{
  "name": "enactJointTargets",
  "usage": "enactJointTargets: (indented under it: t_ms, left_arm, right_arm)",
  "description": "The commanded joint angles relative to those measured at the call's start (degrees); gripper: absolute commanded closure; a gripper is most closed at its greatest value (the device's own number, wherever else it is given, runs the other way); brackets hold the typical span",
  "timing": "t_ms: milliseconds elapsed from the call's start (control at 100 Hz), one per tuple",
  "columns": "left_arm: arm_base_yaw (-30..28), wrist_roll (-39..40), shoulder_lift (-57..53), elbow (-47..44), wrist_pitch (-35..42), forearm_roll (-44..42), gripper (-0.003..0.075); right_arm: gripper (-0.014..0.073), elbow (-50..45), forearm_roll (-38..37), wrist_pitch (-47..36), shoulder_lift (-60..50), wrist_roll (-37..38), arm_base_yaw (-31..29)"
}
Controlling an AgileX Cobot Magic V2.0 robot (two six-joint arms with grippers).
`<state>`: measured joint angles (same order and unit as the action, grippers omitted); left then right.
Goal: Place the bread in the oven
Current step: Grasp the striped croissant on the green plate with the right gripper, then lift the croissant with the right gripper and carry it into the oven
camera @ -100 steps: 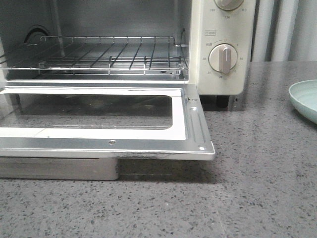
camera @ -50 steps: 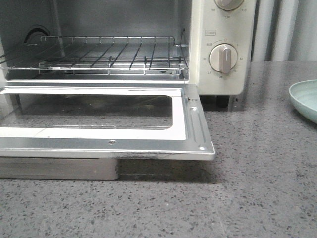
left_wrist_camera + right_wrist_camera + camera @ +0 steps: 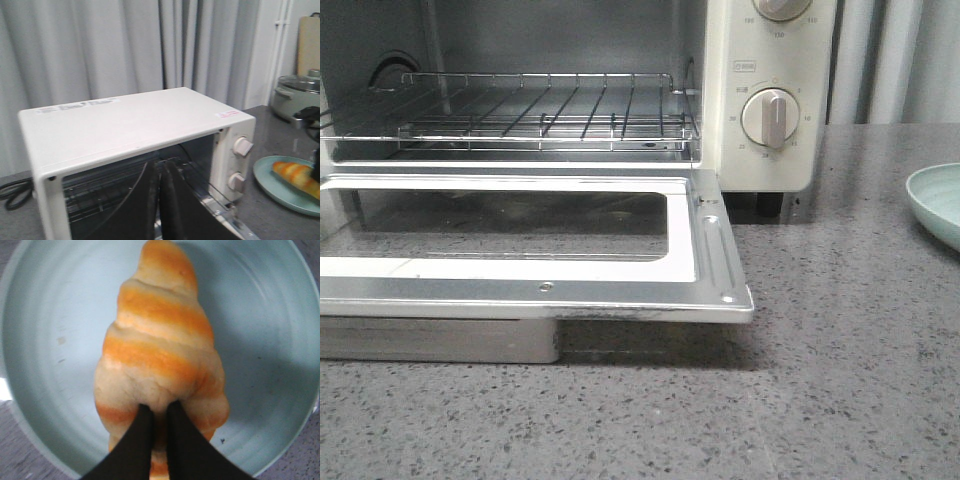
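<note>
A speckled dark-grey stone counter [image 3: 840, 380] fills the lower front view, pale grey curtains [image 3: 100, 50] hanging behind. The cream-white toaster oven [image 3: 770, 60] occupies the upper left of that frame, its glass-windowed door [image 3: 520, 250] folded down flat and the metal wire rack [image 3: 540, 110] bare. At the right edge sits a pale-green round plate [image 3: 935, 200] — on it lies the golden-brown striped bread roll [image 3: 160, 360]. The right gripper [image 3: 160, 412] has its black fingers close together, tips pressed into the roll's middle. The left gripper [image 3: 159, 172] hovers before the oven mouth, fingers nearly touching, holding nothing.
</note>
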<state>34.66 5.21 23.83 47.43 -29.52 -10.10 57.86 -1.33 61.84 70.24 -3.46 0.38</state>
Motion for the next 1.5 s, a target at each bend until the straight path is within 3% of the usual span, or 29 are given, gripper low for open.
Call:
enactJointTargets:
  t_ms: [0, 260, 550, 930, 1490]
  left_arm:
    - [-1.57, 6.79, 0.03, 1.66, 3.20, -8.51, 0.0742]
    - [-8.25, 15.51, -0.35, 1.66, 1.48, -22.05, 0.0741]
    - [-11.14, 15.58, -0.35, 1.66, 3.57, -21.91, 0.0741]
    - [-11.14, 15.58, -0.35, 1.66, 4.09, -17.24, 0.0741]
    - [-11.14, 15.58, -0.35, 1.54, 4.09, -15.95, 0.0741]
  right_arm:
    - [0.0665, 1.71, 2.18, 1.20, -5.00, -3.32, 1.80]
    - [0.0665, 1.71, 7.62, 8.93, -16.12, -5.80, 11.19]
    - [0.0663, 6.28, 15.59, 9.65, -19.81, -7.06, 22.74]
    - [0.0662, 18.43, 16.03, 4.95, -5.98, -11.22, 36.97]
    - [0.0662, 35.28, 15.36, -3.48, 14.42, -21.05, 40.51]
